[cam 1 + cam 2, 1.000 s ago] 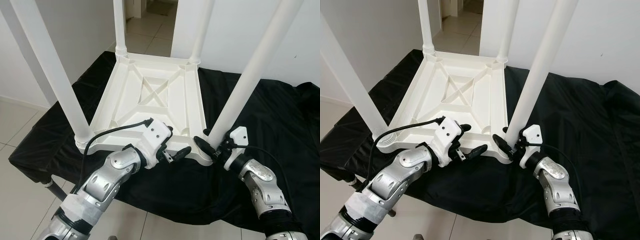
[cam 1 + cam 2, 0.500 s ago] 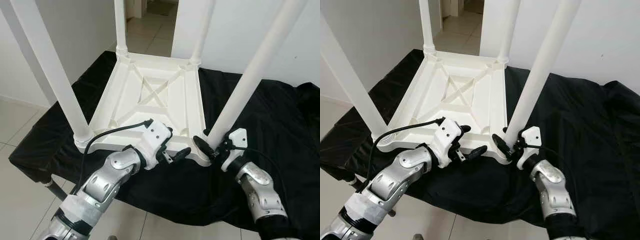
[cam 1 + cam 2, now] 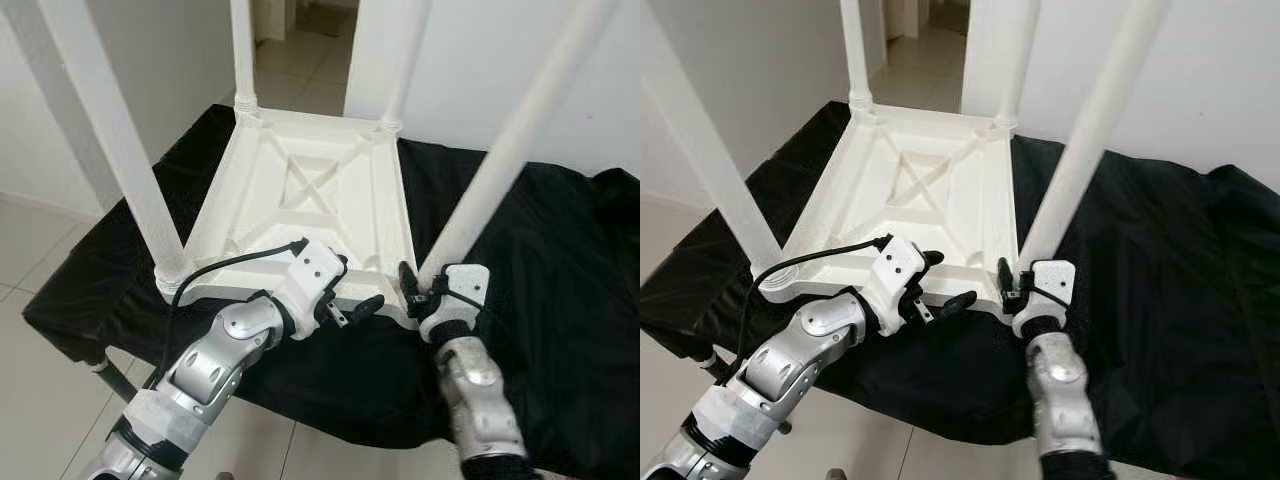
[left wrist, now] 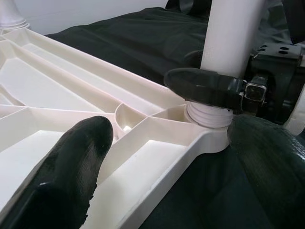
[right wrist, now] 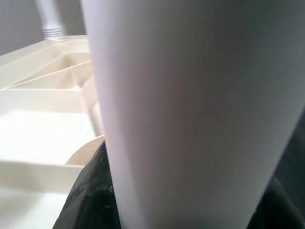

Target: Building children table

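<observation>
1. The tabletop (image 3: 310, 200) is lying upside down on a black cloth (image 3: 560, 260) spread over the counter, its ribbed underside facing up, with all four legs rising from its corners.
2. The near right leg (image 3: 500, 170) is the one being worked on: its long axis is running straight up, standing plumb, and its foot is sitting in the corner socket (image 4: 208, 114) nearest the robot.
3. The right gripper (image 3: 425, 290) is sitting right at the base of that leg, just above the socket, with its jaws clenched around the leg from the robot's side (one black finger (image 4: 205, 86) is crossing the front of the leg in the left wrist view, and the leg is pressing close against the right wrist camera).
4. The left gripper (image 3: 352, 305) is hovering at the tabletop's near edge, just left of the same corner; its jaws are spread apart, one finger (image 4: 66, 171) over the ribbed underside and the other outside the rim, gripping nothing.
5. What matters for the next move, as I judge it: the leg lies directly inside the right jaws, so any seating push or twist has to follow the leg's upright axis down into the socket, while the left arm (close by, beside the corner) is well placed to steady the tabletop.
</observation>
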`<state>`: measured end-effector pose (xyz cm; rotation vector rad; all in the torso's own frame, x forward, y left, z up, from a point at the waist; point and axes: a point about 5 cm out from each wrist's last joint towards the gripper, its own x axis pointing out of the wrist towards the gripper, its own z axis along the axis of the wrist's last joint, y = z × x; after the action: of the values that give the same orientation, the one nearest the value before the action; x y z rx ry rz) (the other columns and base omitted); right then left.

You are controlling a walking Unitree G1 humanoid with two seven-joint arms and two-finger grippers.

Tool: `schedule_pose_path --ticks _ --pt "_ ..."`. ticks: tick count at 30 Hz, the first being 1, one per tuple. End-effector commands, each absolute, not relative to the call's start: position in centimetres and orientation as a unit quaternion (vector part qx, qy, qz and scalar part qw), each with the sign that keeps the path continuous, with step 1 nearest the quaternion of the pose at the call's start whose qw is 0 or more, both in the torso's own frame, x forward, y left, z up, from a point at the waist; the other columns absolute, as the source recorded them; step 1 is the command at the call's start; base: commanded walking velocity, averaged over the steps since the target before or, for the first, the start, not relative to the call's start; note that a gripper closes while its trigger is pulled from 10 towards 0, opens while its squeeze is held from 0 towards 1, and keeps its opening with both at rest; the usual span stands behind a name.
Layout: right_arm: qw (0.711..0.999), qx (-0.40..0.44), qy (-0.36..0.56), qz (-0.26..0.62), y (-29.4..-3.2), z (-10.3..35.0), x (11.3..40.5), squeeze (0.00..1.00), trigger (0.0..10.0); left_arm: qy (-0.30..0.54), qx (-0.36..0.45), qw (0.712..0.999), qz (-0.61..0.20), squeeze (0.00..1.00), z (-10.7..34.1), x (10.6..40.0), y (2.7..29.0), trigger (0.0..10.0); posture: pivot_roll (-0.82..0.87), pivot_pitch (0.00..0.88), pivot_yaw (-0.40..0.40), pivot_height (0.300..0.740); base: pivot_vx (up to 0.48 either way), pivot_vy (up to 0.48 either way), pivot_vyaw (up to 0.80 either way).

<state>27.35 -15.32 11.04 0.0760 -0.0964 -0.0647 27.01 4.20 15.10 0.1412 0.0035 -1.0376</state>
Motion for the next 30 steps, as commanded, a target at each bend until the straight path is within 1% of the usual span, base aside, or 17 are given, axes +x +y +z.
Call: schedule_pose_path --ticks 1,4,6,7,12,14,22,23,30 --pt "0.996 0.040 -0.016 -0.076 -16.3 9.7 26.8 0.00 10.0 0.004 0.076 0.845 -0.530 0.00 14.9 26.7 4.0 10.0 -0.04 0.000 -0.055 0.740 0.000 0.000 0.00" --pt "0.995 0.046 -0.015 -0.085 -15.4 9.8 26.8 0.00 10.0 0.004 0.077 0.844 -0.530 0.00 14.9 26.7 4.0 10.0 -0.04 0.000 -0.047 0.740 0.000 0.000 0.00" --pt "0.995 0.046 -0.015 -0.085 -15.4 9.8 26.8 0.00 10.0 0.004 0.077 0.844 -0.530 0.00 14.9 26.7 4.0 10.0 -0.04 0.000 -0.047 0.740 0.000 0.000 0.00" --pt "0.995 0.048 -0.016 -0.084 -14.7 10.0 26.8 0.00 10.0 0.003 0.081 0.844 -0.530 0.00 14.9 26.7 4.1 10.0 -0.04 0.000 -0.045 0.740 0.000 0.000 0.00" --pt "0.995 0.043 -0.028 -0.084 -14.7 10.4 26.6 0.00 10.0 0.001 0.084 0.845 -0.528 0.00 14.9 26.8 4.1 10.0 -0.05 0.000 -0.041 0.740 0.000 0.000 0.00" --pt "0.995 0.035 -0.038 -0.085 -14.4 10.8 26.5 0.00 10.0 -0.012 0.096 0.847 -0.523 0.00 14.9 26.9 4.1 10.0 -0.05 0.000 -0.039 0.740 0.000 0.000 0.00" --pt "0.995 0.032 -0.041 -0.083 -14.2 10.9 26.5 0.00 10.0 -0.017 0.099 0.847 -0.522 0.00 15.0 27.0 4.0 10.0 -0.05 0.000 -0.037 0.740 0.000 0.000 0.00" --pt "0.996 0.040 -0.041 -0.074 -14.2 10.9 26.4 1.00 10.0 -0.019 0.099 0.848 -0.521 0.00 15.0 27.0 4.1 10.0 -0.05 0.000 -0.039 0.740 0.000 0.000 0.00" --pt "0.996 0.038 -0.058 -0.049 -14.3 11.2 26.0 1.00 10.0 -0.023 0.098 0.847 -0.522 0.00 15.0 27.1 4.1 10.0 -0.05 0.000 -0.044 0.740 0.000 0.000 0.00"
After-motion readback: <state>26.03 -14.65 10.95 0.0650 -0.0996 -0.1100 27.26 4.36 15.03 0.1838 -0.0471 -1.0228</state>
